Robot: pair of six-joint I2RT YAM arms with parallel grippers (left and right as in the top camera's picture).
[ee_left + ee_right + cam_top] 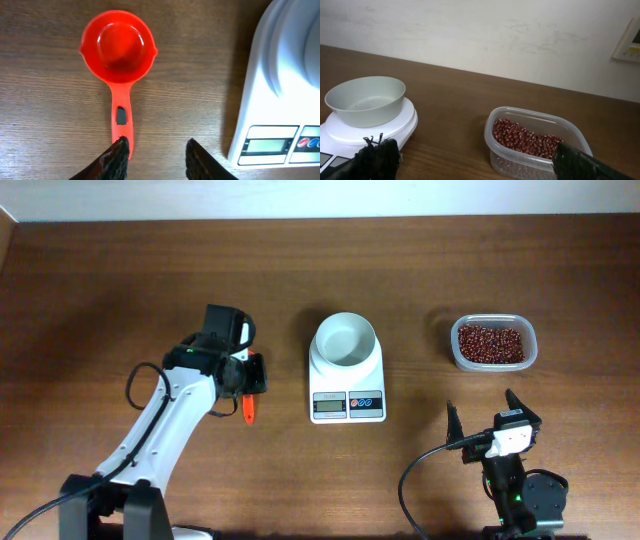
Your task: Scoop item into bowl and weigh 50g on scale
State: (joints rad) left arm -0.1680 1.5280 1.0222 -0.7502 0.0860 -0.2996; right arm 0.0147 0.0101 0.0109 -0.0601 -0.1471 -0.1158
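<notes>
From the left wrist, the left gripper [155, 155] hangs low over the wood-grain desk [45, 130], parted and empty. A glossy red plastic scoop [119, 50] lies flat ahead of it, round cup away and slim slotted handle pointing back. The handle's tip sits at one dark finger, not centred in the gap. The scale [280, 100], smooth white plastic, stands just beside it.

Overhead, the white bowl [345, 340] sits on the scale and looks bare inside. The beans [491, 343] are all in a clear rounded tub [530, 350], well apart to the right. The right gripper [483, 422] waits near the desk's front edge, spread wide, carrying nothing.

The right wrist shows the bowl's plain matte walls, the tub's see-through sides and the small, shiny, reddish-brown oval beans in a loose heap.

The step in hand seems to be picking up the scoop. The next move likely calls for shifting sideways until the handle lies between the fingers, then closing.
</notes>
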